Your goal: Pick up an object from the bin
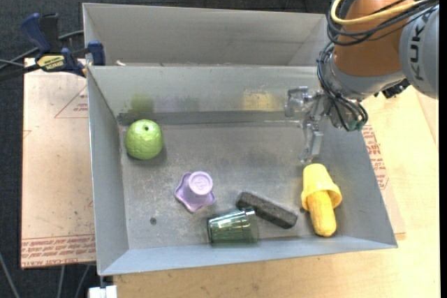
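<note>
Though I cannot tell its grip, the claw (pixel 312 154) hangs just beside the yellow toy (pixel 320 202)

On the bin floor (pixel 237 150), the middle and the far strip along the back wall lie bare. This leaves open passage between the green apple (pixel 143 139) near the left wall and the tool (pixel 312 144) at the right. The near edge is crowded: a lilac cup (pixel 195 190), a green glass jar (pixel 232 227) on its side and a dark grey bar (pixel 267 210) sit close together. A yellow corn-shaped toy (pixel 319 204) lies just below the tool, near the right wall, with a narrow gap to the bar.
</note>
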